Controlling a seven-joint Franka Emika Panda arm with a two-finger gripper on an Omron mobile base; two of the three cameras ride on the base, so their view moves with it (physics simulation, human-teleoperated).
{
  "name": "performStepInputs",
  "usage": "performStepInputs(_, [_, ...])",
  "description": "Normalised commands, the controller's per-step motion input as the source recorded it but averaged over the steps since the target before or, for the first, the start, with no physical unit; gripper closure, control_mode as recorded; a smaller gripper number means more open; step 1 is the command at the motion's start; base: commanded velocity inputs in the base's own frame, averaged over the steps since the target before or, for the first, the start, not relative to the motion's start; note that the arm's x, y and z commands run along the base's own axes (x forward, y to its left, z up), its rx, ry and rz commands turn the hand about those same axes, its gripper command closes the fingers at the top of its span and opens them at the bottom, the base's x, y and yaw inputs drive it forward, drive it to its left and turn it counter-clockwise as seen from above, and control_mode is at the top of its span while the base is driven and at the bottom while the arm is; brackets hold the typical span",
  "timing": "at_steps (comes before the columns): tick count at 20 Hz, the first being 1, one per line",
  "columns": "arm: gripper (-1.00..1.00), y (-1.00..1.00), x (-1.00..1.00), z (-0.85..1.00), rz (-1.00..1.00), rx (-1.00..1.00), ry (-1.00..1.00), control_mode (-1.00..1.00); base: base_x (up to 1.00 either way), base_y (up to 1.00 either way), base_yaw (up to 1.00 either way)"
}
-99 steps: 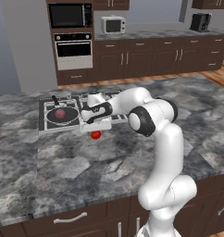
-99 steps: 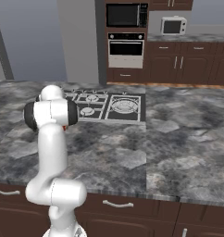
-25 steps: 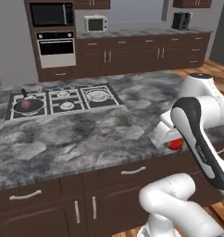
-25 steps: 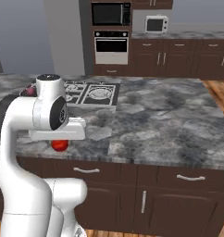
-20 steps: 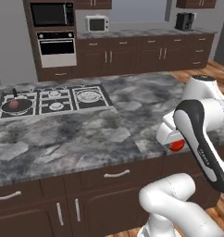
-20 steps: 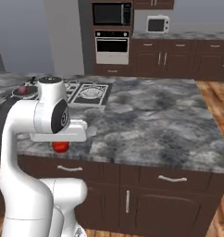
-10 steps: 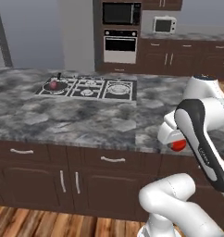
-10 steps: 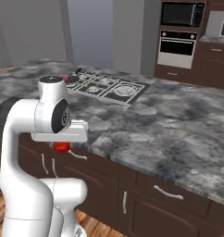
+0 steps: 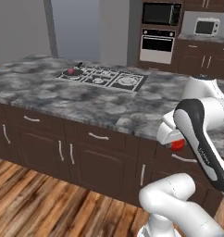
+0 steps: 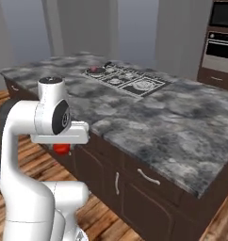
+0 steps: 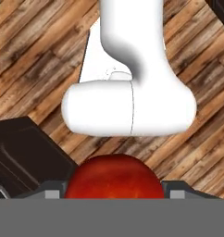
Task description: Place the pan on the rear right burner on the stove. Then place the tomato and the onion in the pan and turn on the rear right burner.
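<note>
My gripper (image 11: 115,193) is shut on the tomato (image 11: 115,178), a glossy red ball held between the two dark fingertips. The hand hangs low beside the island, off the counter's edge, with the tomato (image 9: 178,145) tucked under the white forearm. From the other side the tomato (image 10: 62,148) shows below the hand. Far away on the counter lies the stove (image 9: 115,79). The pan (image 9: 72,73) stands at its left end with the onion (image 9: 70,71) inside. The pan (image 10: 94,71) also sits at the near-left end of the stove (image 10: 134,83). Which burner it covers I cannot tell.
The grey marble island counter (image 9: 63,95) stretches between me and the stove, with dark cabinet fronts (image 9: 93,162) below it. Wooden floor (image 11: 35,69) lies under the hand. A wall oven (image 9: 157,42) and microwave (image 9: 206,27) stand at the back.
The whole picture has swung round as the base drove: the island and stove now sit farther off and at a new angle. The tomato stays in the gripper.
</note>
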Motion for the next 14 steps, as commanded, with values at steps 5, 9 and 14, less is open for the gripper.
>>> performStepInputs(5, [1.0, 0.0, 0.0, 0.0, 0.0, 0.0, 0.0, 1.0, -0.05, -1.0, 0.39])
performStepInputs(9, [1.0, 0.0, 0.0, 0.0, 0.0, 0.0, 0.0, 1.0, -0.05, -1.0, 0.43])
performStepInputs(14, [1.0, 0.0, 0.0, 0.0, 0.0, 0.0, 0.0, 1.0, -0.01, -1.0, 0.37])
